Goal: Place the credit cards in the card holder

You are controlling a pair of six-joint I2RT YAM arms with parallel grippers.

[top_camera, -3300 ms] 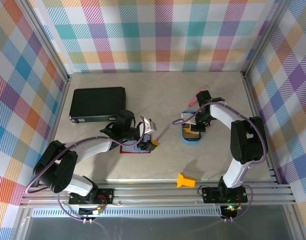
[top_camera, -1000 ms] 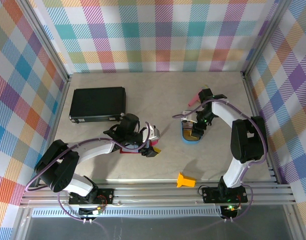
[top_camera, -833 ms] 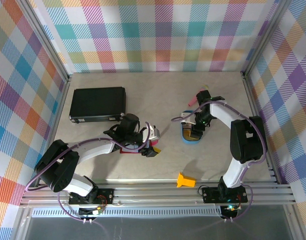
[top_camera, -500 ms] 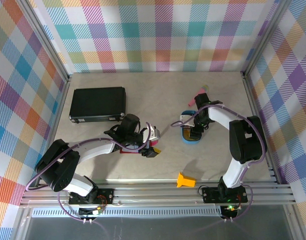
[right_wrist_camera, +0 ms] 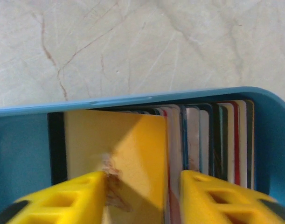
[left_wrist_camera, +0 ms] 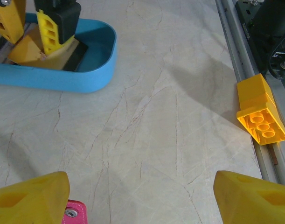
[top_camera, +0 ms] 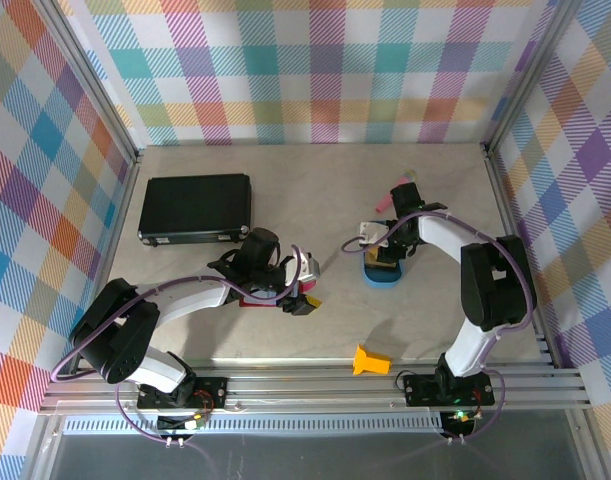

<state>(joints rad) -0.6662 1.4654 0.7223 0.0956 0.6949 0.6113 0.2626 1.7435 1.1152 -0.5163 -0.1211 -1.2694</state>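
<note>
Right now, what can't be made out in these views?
Card holder: top view, left gripper and its arm cover most of it; open or shut unknown.
Credit cards in the blue tray: right wrist view, gold card overlaps them; count unclear.
Right gripper: frame edge cuts its fingers; grip unclear.

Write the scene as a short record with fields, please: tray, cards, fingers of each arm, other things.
tray: blue oval plastic tray, on the table, holding the cards
cards: fanned stack of thin plastic credit cards, gold-tan card on top
right fingers: inside the tray, over the gold-tan card, a gap between them; grip unclear
left fingers: wide apart, holding nothing
other: yellow plastic toy brick; flat black rectangular case
</note>
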